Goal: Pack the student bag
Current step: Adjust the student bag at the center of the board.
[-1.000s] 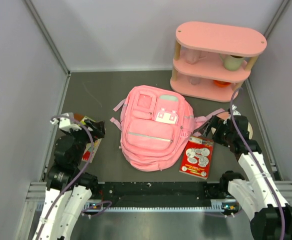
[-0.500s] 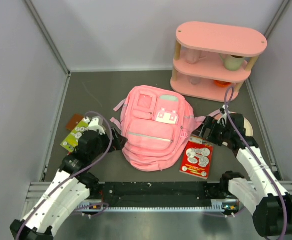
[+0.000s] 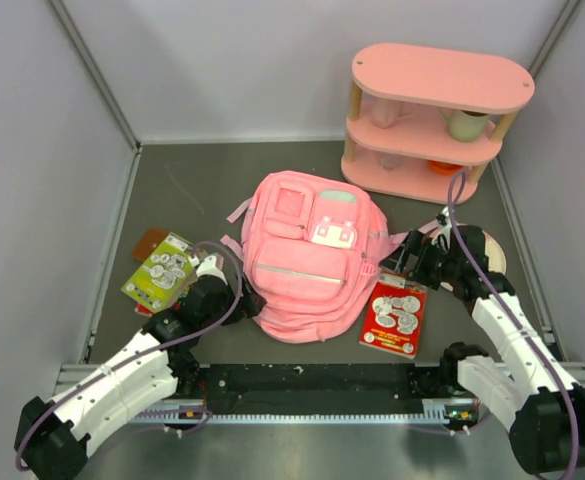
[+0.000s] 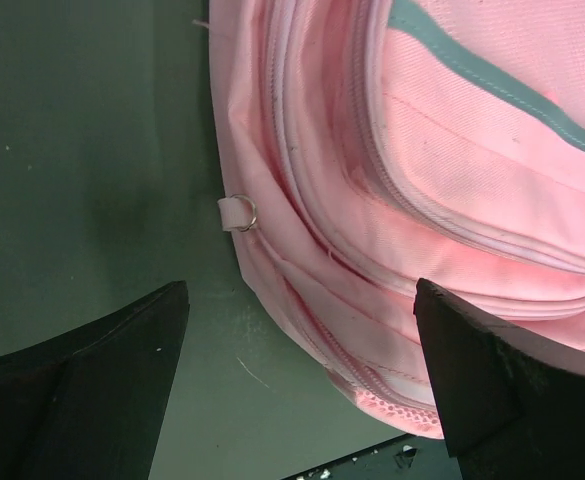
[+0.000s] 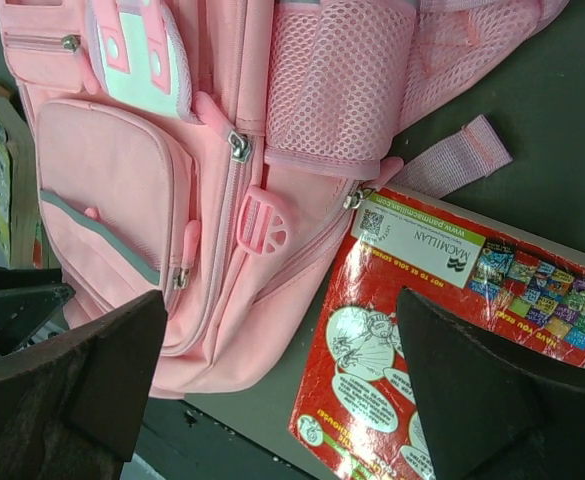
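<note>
Nearest the near edge of the dark grey, matte tabletop (image 3: 192,190) lies a glossy red booklet (image 3: 394,315) with white cartoon roundels, flat and just beside the near right side of the student bag (image 3: 307,260). The bag sits on its back around the middle of the tabletop, a plump, rounded pack of soft pink woven cloth with stacked front pockets, piped seams, a grey stripe (image 4: 492,70) and a pale mint and white flap. The right wrist view shows a pink mesh side pocket (image 5: 337,85), a metal zip pull (image 5: 239,147) and a webbing strap trailing onto the booklet's top edge. A small metal D-ring (image 4: 240,212) on a white loop juts from the bag's near left seam. The left arm reaches low and forward from its base, its left gripper (image 3: 234,295) at the bag's near left corner with black wedge-shaped jaws spread wide and nothing clasped. The right arm bends in from the right edge, and the right gripper (image 3: 404,262) hangs at the bag's right side above the booklet, its jaws also wide apart and empty. Towards the left edge lies a green printed booklet (image 3: 160,270). In the far right corner stands a smooth pink oval shelf unit (image 3: 434,120) with pale wooden posts.
</note>
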`<action>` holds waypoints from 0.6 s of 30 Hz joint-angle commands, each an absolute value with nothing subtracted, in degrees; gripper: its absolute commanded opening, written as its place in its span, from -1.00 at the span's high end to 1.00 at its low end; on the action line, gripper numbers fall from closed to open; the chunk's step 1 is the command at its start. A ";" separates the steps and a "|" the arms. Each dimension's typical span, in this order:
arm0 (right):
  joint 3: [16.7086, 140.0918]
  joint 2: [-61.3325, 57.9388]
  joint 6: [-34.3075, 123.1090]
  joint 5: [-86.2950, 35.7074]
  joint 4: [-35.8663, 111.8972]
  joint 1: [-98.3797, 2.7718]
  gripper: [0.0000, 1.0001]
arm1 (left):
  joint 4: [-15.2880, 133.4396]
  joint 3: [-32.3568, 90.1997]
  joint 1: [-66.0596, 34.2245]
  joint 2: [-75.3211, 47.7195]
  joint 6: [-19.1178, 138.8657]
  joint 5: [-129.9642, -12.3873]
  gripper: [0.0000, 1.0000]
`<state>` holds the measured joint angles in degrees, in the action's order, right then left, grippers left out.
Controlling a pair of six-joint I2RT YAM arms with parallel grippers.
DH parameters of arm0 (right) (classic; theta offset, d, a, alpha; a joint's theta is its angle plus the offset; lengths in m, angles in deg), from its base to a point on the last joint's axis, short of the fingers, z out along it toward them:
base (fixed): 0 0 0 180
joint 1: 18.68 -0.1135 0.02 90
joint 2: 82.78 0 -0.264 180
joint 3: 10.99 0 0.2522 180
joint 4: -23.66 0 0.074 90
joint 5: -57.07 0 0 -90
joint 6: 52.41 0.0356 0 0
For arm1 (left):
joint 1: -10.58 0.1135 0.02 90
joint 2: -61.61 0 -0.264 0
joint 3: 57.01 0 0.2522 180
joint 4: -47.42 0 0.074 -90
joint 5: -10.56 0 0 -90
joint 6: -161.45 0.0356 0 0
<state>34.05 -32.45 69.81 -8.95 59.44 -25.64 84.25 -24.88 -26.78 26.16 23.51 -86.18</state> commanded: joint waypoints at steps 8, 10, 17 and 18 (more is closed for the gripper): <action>36.34 -30.49 70.28 -7.62 55.35 -28.78 -0.91 | 78.77 -31.90 -27.56 29.18 16.61 -87.61 -0.97; 36.08 -29.35 71.85 -7.88 53.78 -29.75 -0.92 | 76.31 -32.35 -27.65 28.47 16.35 -87.26 -0.97; 33.44 -23.30 78.02 -13.77 46.04 -36.94 -0.91 | 71.12 -32.44 -27.91 23.21 16.70 -86.47 -0.73; 33.61 -22.06 78.02 -13.69 45.77 -37.31 -0.91 | 70.85 -32.35 -27.91 22.85 16.70 -86.38 -0.65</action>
<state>33.09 -26.33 75.52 -10.30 51.35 -33.97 75.68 -31.72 -27.63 24.96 17.02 -86.64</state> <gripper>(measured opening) 0.957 0.884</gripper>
